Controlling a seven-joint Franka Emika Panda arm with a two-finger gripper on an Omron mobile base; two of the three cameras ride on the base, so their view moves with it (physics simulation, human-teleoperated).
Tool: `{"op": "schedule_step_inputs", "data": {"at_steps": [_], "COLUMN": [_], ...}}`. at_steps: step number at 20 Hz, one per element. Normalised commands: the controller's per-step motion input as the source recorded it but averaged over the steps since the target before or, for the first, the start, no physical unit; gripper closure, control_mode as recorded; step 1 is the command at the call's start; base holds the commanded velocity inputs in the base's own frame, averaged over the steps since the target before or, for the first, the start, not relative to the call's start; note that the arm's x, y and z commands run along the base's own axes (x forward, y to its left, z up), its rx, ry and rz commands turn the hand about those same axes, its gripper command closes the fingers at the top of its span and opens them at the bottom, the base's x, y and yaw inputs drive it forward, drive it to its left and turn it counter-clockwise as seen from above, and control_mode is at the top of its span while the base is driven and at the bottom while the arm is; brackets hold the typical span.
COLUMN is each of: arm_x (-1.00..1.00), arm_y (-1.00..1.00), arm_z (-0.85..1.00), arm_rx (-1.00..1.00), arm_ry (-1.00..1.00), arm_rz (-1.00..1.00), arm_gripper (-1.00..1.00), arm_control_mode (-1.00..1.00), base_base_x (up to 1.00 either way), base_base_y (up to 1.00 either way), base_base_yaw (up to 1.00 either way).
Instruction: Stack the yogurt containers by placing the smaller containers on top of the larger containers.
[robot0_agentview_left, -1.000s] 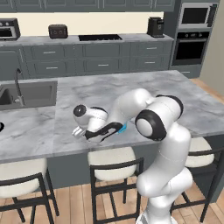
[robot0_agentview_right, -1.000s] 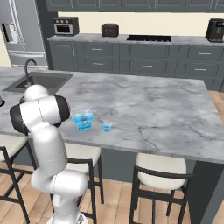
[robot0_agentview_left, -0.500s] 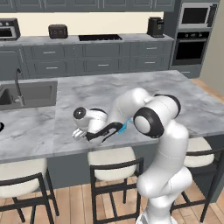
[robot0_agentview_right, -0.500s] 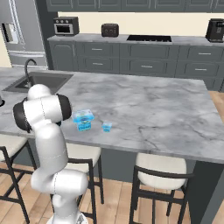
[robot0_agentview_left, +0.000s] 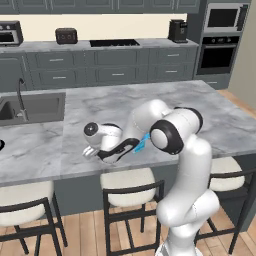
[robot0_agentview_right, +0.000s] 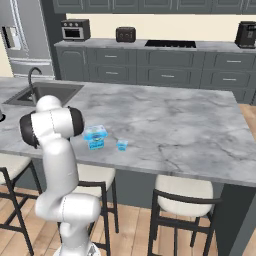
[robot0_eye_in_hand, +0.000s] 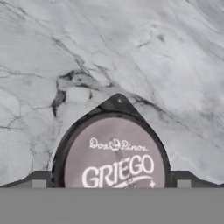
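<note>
While nothing sits stacked yet, we see dark cup (robot0_eye_in_hand: 114, 153) right under pincer (robot0_eye_in_hand: 111, 183), tips flanking rim; grip unclear, cannot tell. Blue pack (robot0_agentview_right: 94, 135) and tiny cup (robot0_agentview_right: 122, 145) rest apart on tabletop (robot0_agentview_right: 175, 125). All stacking left, we judge.

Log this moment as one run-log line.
phase: grasping | gripper: astride dark round cup, closure unclear | blue boxy pack, tiny cup: on counter, unstacked
</note>
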Motion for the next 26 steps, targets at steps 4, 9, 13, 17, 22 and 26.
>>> {"op": "schedule_step_inputs", "data": {"at_steps": [4, 9, 13, 17, 22, 26], "arm_x": [0.10, 0.11, 0.13, 0.08, 0.01, 0.00], "arm_y": [0.16, 0.20, 0.15, 0.04, 0.00, 0.00], "arm_z": [-0.01, -0.09, -0.14, -0.21, -0.22, -0.18], "arm_rx": [0.00, 0.00, 0.00, -0.01, -0.01, -0.01], "arm_ry": [-0.02, -0.01, 0.00, 0.00, 0.00, 0.00], "arm_rz": [-0.03, -0.02, -0.01, 0.00, 0.00, -0.01], "arm_gripper": [-1.00, -1.00, -1.00, -1.00, 1.00, 1.00], "arm_control_mode": [-1.00, -1.00, -1.00, -1.00, -1.00, -1.00], "base_base_x": [0.00, 0.00, 0.00, 0.00, 0.00, 0.00], "base_base_y": [0.00, 0.00, 0.00, 0.00, 0.00, 0.00], "base_base_yaw": [0.00, 0.00, 0.00, 0.00, 0.00, 0.00]}}
